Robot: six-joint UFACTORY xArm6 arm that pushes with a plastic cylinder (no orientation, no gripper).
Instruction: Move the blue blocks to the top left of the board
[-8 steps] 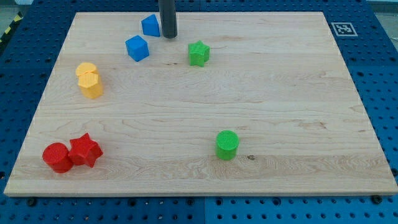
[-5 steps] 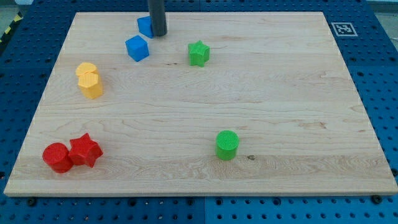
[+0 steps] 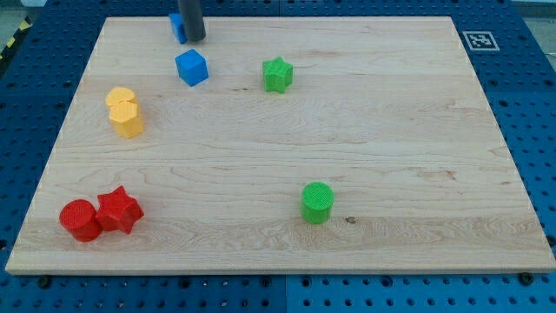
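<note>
My tip [image 3: 193,39] is near the view's top, left of centre, pressed against the right side of a blue block [image 3: 176,27]. The rod hides part of that block, which is triangular. A blue cube [image 3: 192,67] lies just below my tip, apart from it. Both blue blocks sit on the wooden board [image 3: 347,130], in its top left part.
A green star [image 3: 277,74] lies right of the blue cube. Two touching yellow blocks [image 3: 124,112] are at the left. A red cylinder [image 3: 79,219] and a red star [image 3: 118,210] touch at the bottom left. A green cylinder [image 3: 317,202] stands lower centre.
My tip has moved left and slightly up along the top edge, pushing the upper blue block left with it. The blue cube and the other blocks have not moved.
</note>
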